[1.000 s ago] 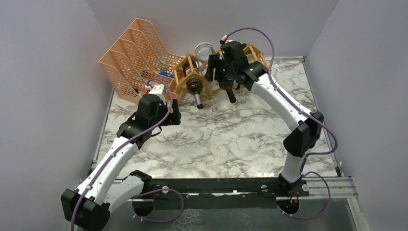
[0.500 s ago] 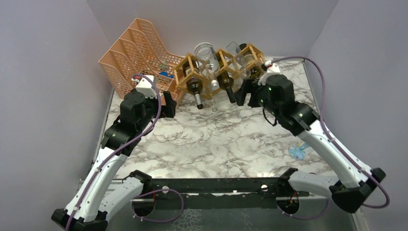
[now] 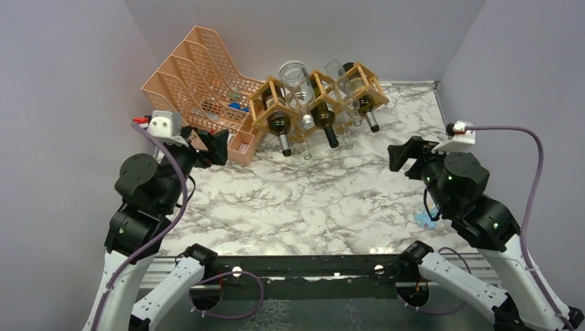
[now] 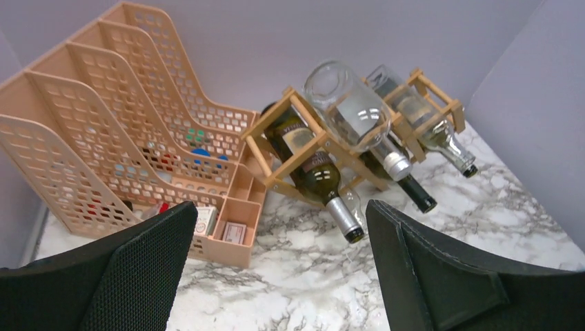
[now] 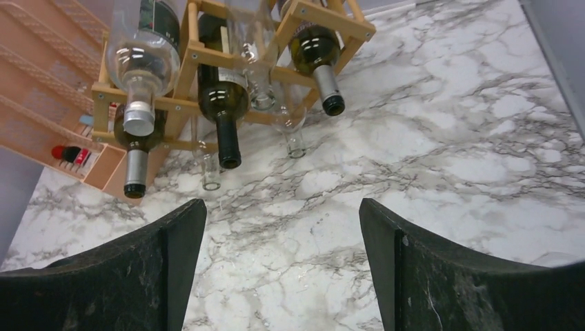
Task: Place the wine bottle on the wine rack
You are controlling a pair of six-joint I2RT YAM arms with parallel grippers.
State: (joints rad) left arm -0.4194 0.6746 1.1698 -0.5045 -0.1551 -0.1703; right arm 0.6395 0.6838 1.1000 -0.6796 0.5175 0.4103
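Observation:
The wooden wine rack (image 3: 274, 88) stands at the back of the table and holds several bottles. Three dark bottles lie in its lower cells, necks pointing forward: left (image 3: 280, 128), middle (image 3: 324, 121), right (image 3: 365, 109). Clear bottles (image 3: 292, 73) rest on top. My left gripper (image 3: 210, 145) is open and empty, raised, to the left of and nearer than the rack. My right gripper (image 3: 407, 153) is open and empty, raised, to the right of and nearer than the rack. The rack also shows in the left wrist view (image 4: 256, 153) and the right wrist view (image 5: 338, 18).
A peach perforated file organizer (image 3: 193, 76) stands left of the rack, with small items in its front compartments (image 4: 234, 231). Clear glass necks (image 5: 295, 134) poke out under the rack. A small blue-and-white item (image 3: 424, 219) lies at the right. Grey walls enclose the table.
My right gripper has left the rack and pulled back to the right and up, leaving the bottles in the cells. My left arm has pulled back to the left and risen.

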